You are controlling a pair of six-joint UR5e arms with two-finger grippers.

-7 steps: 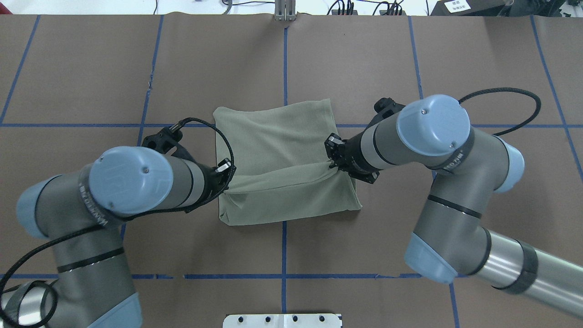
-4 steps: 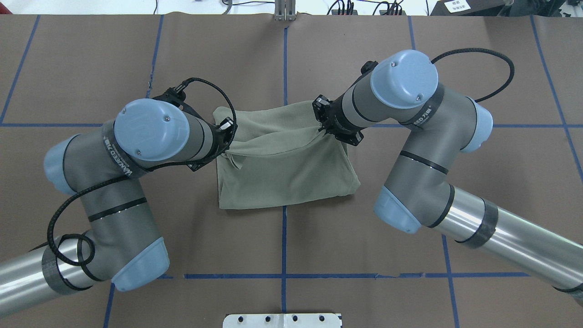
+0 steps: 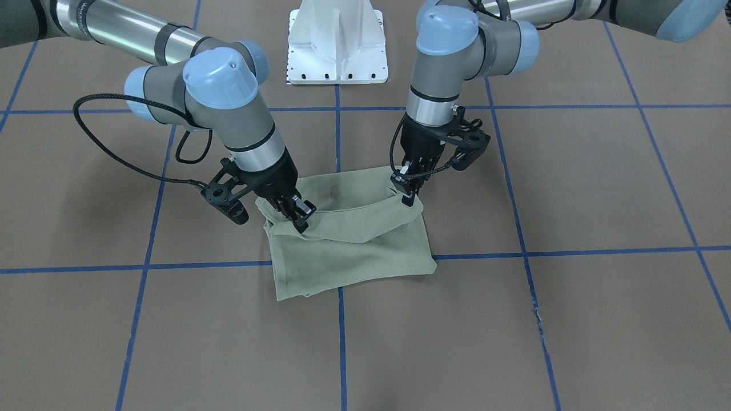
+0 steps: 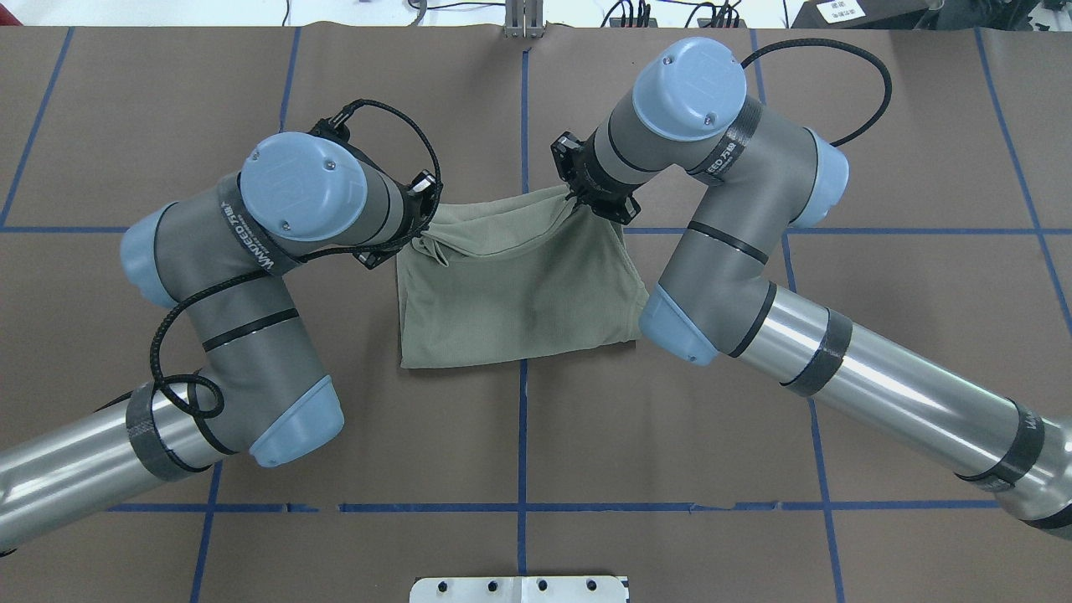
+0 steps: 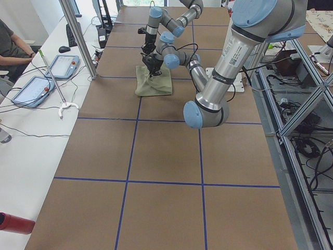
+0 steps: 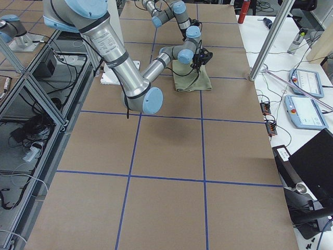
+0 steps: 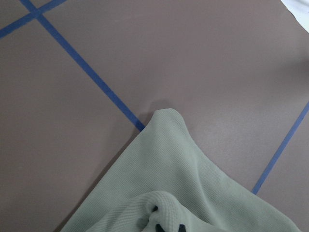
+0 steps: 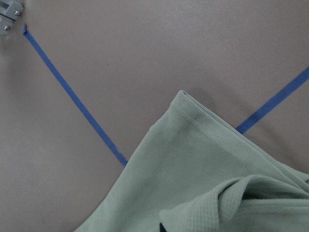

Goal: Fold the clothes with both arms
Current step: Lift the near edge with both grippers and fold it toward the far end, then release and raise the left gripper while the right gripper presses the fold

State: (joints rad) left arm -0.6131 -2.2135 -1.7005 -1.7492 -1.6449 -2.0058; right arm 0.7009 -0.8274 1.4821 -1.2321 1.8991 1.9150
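The pale sage-green shirt lies folded in a rough square at the table's middle, its raised edge held up between both grippers. My left gripper is shut on the shirt's left end of that edge; in the front-facing view it is on the right. My right gripper is shut on the right end; in the front-facing view it is on the left. The held edge sags between them over the far part of the shirt. Both wrist views show the cloth hanging over brown table.
The brown table covering carries a grid of blue tape lines. The white pedestal base stands at the robot's side. A metal bracket sits at the far edge. Tablets and a pole stand beside the table.
Both grippers have carried the shirt's held edge away from the robot, from over its near half to over its far edge. The arms have stretched forward and the fold is still open.
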